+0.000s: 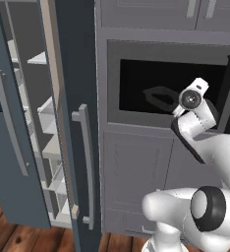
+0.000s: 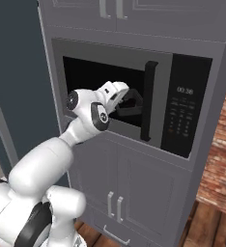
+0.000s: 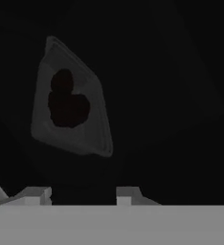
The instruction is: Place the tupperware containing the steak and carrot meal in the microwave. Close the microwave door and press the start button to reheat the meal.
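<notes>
- We saw the white arm's end effector [image 2: 119, 91] in front of the closed door of the built-in grey-framed microwave [image 2: 134, 62].
- In the hand view, the shallow clear rectangular plastic tupperware [image 3: 71, 100] lay ahead of the light grey fingertips [image 3: 126, 194], apart from them, in the dark cavity.
- Dark food pieces [image 3: 66, 98] sat in its middle.
- We could not tell how wide the jaws stood; nothing showed between them.
- The black door handle [image 2: 148, 101] stood at the door window's right side.
- The blue-grey fridge door [image 1: 75, 123] hung open left of it.
</notes>
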Motion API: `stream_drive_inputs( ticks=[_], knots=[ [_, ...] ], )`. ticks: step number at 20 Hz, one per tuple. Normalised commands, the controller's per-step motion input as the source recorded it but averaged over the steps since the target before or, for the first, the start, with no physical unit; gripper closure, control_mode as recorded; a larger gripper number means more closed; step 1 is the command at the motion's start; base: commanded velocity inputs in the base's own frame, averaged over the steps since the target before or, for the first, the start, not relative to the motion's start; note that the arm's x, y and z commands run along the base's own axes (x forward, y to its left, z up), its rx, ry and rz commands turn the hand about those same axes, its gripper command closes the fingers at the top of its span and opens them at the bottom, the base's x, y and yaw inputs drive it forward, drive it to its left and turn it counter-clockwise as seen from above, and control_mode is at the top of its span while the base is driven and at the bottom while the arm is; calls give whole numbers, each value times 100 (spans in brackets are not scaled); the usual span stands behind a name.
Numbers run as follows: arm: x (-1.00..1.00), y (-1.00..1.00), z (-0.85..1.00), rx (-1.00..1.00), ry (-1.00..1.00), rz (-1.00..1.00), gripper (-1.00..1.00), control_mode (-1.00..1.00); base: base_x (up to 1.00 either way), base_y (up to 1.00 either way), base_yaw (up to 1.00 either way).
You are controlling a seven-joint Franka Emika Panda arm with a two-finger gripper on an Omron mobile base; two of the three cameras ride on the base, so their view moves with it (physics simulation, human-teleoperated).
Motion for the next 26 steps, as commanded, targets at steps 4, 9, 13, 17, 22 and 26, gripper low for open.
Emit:
stream_drive_inputs(
  ticks=[4,9,13,17,22,26],
  knots=[
    [-53,23,4,0,0,14,-100,-100,0,0,0],
    [-66,37,16,11,-3,5,-100,-100,0,0,0],
    [-76,19,49,24,-14,0,-100,-100,0,0,0],
    [-80,2,69,34,-8,0,-100,-100,0,0,0],
    [-79,0,58,45,0,0,-100,-100,0,0,0],
    [-81,-1,40,55,3,0,-100,-100,0,0,0]
  ],
)
